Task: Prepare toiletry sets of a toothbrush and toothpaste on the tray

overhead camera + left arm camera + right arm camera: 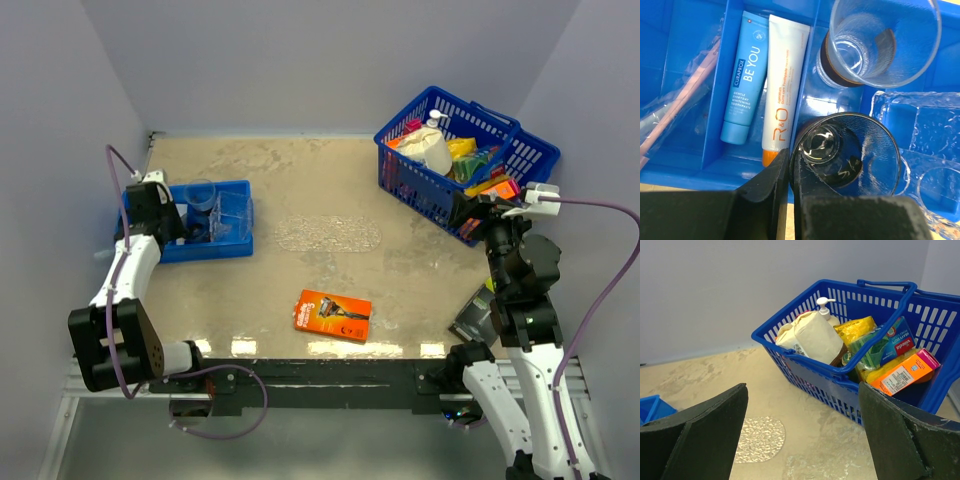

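Left wrist view: the blue bin (680, 172) holds two toothpaste tubes side by side in one compartment, a blue tube (744, 90) and a white tube (784, 80) with an orange cap. The next compartment holds a pink toothbrush (692, 90) in a clear wrapper; whether there is more than one I cannot tell. Two cups stand in the bin, a clear cup (885, 40) and a dark cup (850, 150). The left pincer (791, 157) is pinched almost closed on the dark cup's rim. The clear tray (935, 125) lies just beside both cups, over the bin's blue floor.

From above, the bin sits at the left edge of the surface (330, 180). One blue basket (420, 185) stands at the far right corner, packed with a pump bottle (824, 307), a white bag (812, 337), packs and boxes. One orange razor pack (333, 315) lies by the near edge. The right pincer (802, 387) is spread wide near the basket, holding nothing.
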Robot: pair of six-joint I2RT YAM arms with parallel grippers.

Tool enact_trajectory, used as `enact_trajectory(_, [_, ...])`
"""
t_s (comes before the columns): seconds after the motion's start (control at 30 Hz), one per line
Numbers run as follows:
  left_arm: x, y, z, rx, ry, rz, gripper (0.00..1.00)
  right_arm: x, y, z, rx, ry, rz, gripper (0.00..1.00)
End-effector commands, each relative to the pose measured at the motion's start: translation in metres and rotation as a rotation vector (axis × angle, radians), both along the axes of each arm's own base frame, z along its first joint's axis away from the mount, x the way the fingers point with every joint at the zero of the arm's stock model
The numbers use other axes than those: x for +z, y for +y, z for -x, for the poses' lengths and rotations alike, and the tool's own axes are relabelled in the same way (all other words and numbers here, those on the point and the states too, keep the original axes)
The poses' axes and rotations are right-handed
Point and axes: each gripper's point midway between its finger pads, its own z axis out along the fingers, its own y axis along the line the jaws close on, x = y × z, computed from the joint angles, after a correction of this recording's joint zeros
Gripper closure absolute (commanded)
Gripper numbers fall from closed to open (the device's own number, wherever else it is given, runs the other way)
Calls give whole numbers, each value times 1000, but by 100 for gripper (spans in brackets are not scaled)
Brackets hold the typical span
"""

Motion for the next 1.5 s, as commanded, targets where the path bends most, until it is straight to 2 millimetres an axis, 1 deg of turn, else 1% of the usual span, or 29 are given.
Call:
enact_trajectory(0.0, [37,3,-9,-4,-113,-13,100,14,-6,4,-26,-37,-1,6])
enact_trajectory(0.2, [51,4,-7,4,-156,-24,100,13,-6,2,-31,-28,2,6])
enact_trajectory(0.43, [64,5,-4,9,-188,-38,100,11,-7,1,-32,-19,3,6])
enact_trajectory(0.57, [68,5,-2,11,-196,-39,100,10,-7,1,-34,-16,1,6])
enact_trajectory(0.63, [71,9,-1,33,-197,-59,100,10,-6,1,-32,-14,2,6])
enact_trajectory(0.7, [79,13,1,52,-215,-79,100,9,-6,1,-31,-13,3,6])
enact_trajectory(1.2, [115,28,14,130,-285,-152,100,8,-6,-2,-31,-4,5,6])
enact_trajectory(1.37, [127,26,16,131,-317,-153,100,9,-6,-1,-29,0,5,6])
enact_trajectory(1.47, [130,23,16,118,-321,-142,100,9,-6,-1,-29,3,6,6])
